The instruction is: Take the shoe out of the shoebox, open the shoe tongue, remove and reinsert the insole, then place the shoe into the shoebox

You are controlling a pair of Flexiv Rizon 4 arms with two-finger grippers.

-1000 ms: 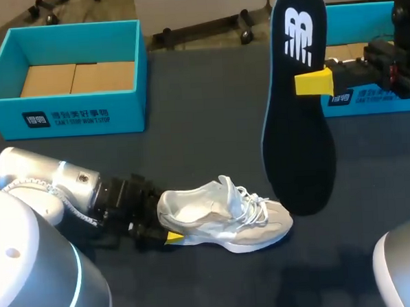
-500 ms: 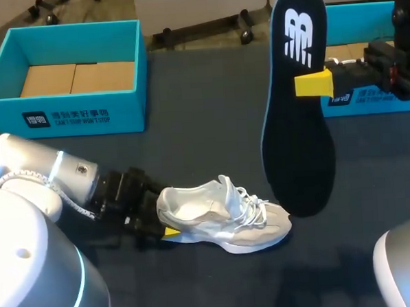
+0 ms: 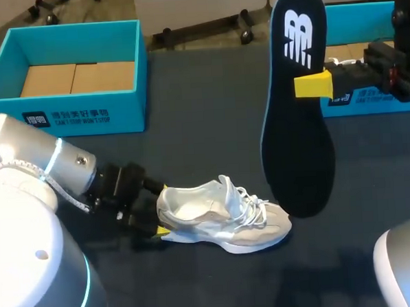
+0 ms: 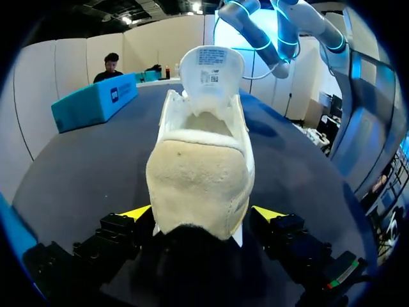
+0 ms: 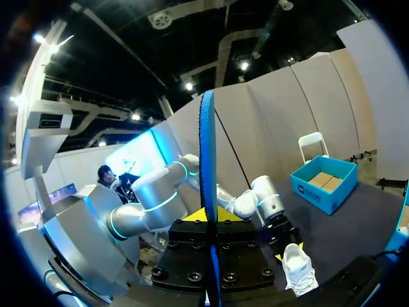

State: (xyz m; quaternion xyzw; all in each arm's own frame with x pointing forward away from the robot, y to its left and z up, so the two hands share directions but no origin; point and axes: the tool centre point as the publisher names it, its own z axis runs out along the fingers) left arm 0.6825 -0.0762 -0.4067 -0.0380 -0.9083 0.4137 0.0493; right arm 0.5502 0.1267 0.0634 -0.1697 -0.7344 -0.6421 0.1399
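The shoe (image 3: 222, 218) is out of the box and set on its sole on the dark table (image 3: 202, 92), near the front edge, with its toe pointed to the robot's right. Its heel is taken by the left gripper (image 4: 201, 214) – one yellow tip is pressed to each side of the heel, so the shoe is clamped there. From the left wrist the tongue (image 4: 211, 70) is seen pulled upright, and the mouth of the shoe gapes wide below it. The white laces (image 3: 252, 202) are spread over the forefoot.

Over on the right, the insole (image 3: 296, 121) is held clear of the table by the right gripper (image 3: 313, 84). It is stood on end, dark face turned to the head camera, heel end up and toe end hanging down. A yellow tip is laid flat on that near face. From the right wrist the insole (image 5: 206, 160) is seen edge-on, a thin blue line pinched between the two fingers. The shoe (image 5: 299, 268) is seen far below and beyond it, so the two are well apart.

The shoebox (image 3: 65, 113) is parked at the far left of the table – blue walls, open top, brown cardboard floor showing – well apart from the shoe. A second blue box (image 3: 374, 96) is seen at the far right, partly hidden behind the right arm.
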